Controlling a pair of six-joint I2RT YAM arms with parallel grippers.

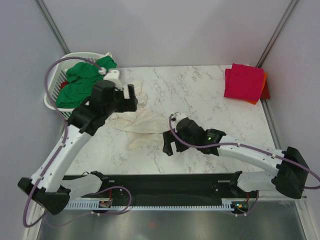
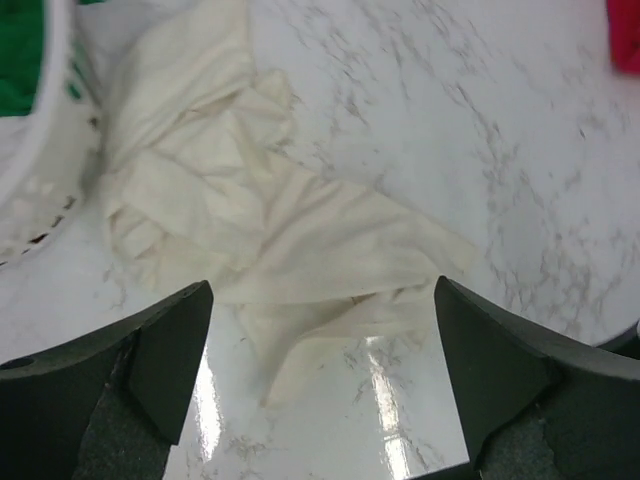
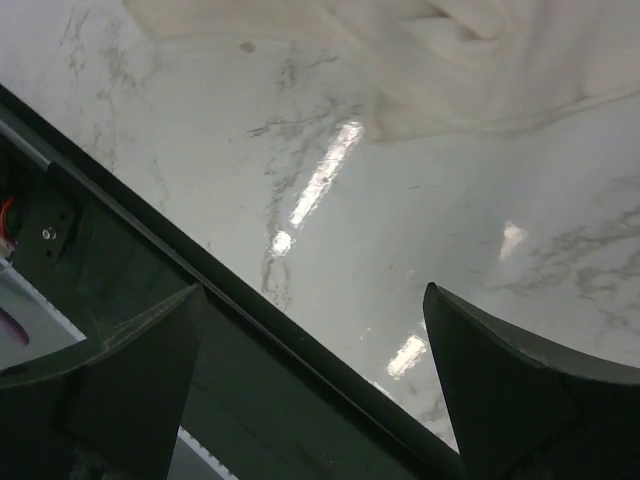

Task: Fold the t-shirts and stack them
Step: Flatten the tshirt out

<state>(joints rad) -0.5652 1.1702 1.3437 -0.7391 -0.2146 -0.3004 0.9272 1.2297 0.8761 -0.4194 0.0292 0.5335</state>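
Note:
A crumpled cream-white t-shirt lies on the marble table, left of centre. My left gripper hovers over its far end, open and holding nothing. In the left wrist view the cream shirt spreads beyond the open left gripper. My right gripper sits at the shirt's near right edge, open and empty. In the right wrist view the cream cloth fills the top, apart from the open right gripper. A folded crimson-pink shirt rests on an orange one at the back right. A green shirt fills the basket.
The white slotted laundry basket stands at the back left corner, its rim close to the cream shirt. A black rail runs along the table's near edge below the right gripper. Grey walls enclose the table.

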